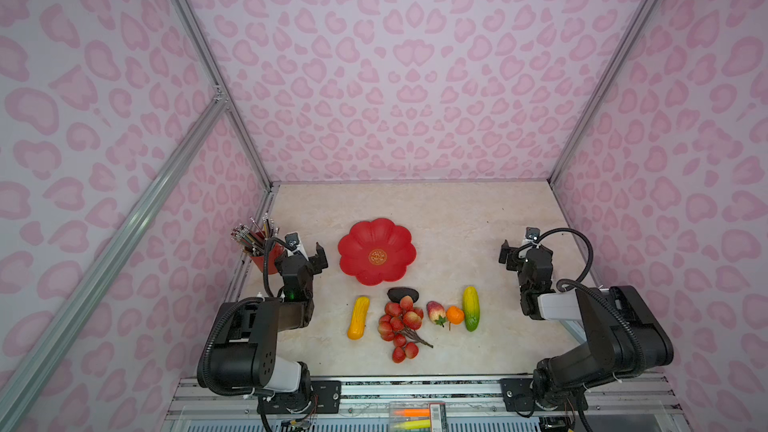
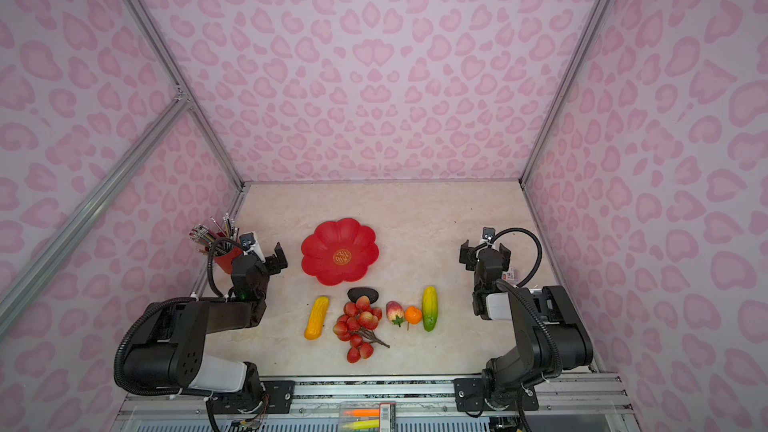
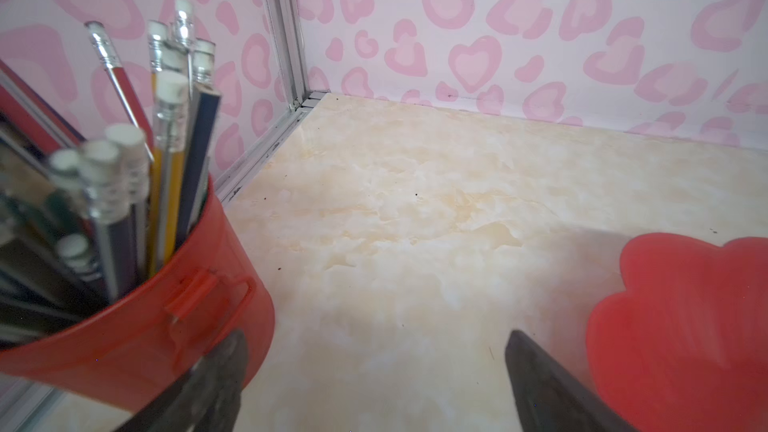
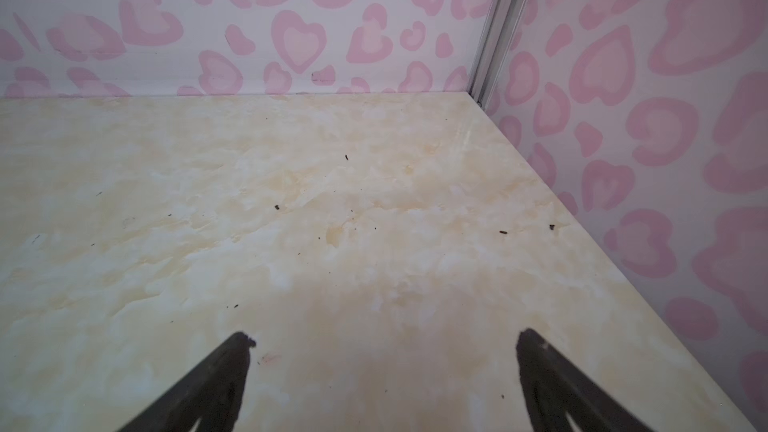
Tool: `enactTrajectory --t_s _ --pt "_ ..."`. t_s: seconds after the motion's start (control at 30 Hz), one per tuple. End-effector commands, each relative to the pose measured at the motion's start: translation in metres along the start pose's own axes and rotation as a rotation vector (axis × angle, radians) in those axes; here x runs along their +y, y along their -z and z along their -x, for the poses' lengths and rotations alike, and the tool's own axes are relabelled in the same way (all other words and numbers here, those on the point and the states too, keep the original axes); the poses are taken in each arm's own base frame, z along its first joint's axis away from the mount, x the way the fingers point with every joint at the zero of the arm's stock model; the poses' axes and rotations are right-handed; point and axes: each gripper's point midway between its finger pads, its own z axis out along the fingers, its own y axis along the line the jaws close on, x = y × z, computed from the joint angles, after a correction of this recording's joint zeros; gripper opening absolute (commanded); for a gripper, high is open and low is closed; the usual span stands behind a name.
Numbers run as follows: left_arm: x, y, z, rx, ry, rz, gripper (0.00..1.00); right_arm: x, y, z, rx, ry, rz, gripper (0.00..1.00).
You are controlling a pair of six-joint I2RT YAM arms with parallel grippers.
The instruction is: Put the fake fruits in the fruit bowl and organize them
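Note:
The red scalloped fruit bowl (image 1: pixel 353 243) (image 2: pixel 318 245) sits empty at mid-table; its rim (image 3: pixel 685 305) shows in the left wrist view. In front of it, in a row on the table, lie a yellow-orange oblong fruit (image 1: pixel 358 317), a dark avocado (image 1: pixel 402 294), a red berry bunch (image 1: pixel 399 326), a strawberry (image 1: pixel 435 312), a small orange (image 1: pixel 455 315) and a yellow-green oblong fruit (image 1: pixel 471 308). My left gripper (image 1: pixel 306 248) (image 3: pixel 376 338) hangs open just left of the bowl. Far to the right, my right gripper (image 1: pixel 519 253) (image 4: pixel 385 336) is open over bare table.
A red cup of pencils (image 1: pixel 266 259) (image 3: pixel 166 326) stands close behind the left gripper, by the left wall. Pink patterned walls close in three sides. A clear case of markers (image 1: pixel 417 417) lies on the front rail.

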Motion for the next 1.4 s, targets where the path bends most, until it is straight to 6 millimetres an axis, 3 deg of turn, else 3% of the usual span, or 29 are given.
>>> enactTrajectory --t_s 0.0,0.93,1.1,1.23,1.37 --pt "-0.002 -0.001 0.012 -0.044 0.011 -0.008 0.97 -0.001 0.0 0.0 -0.006 -0.005 0.0 1.0" --pt "-0.001 0.0 0.014 -0.048 0.012 -0.003 0.97 -0.001 0.0 0.002 -0.009 -0.009 0.001 1.0" --pt "0.003 -0.004 0.03 0.086 0.04 0.058 0.98 -0.009 0.002 0.015 -0.026 -0.031 -0.039 1.0" --pt "-0.002 0.011 0.039 0.059 0.1 0.039 0.99 -0.003 0.004 0.028 0.073 -0.002 -0.019 1.0" --pt "-0.013 0.032 0.07 -0.011 0.184 -0.014 0.99 -0.02 0.02 0.047 0.135 -0.245 -0.104 1.0"
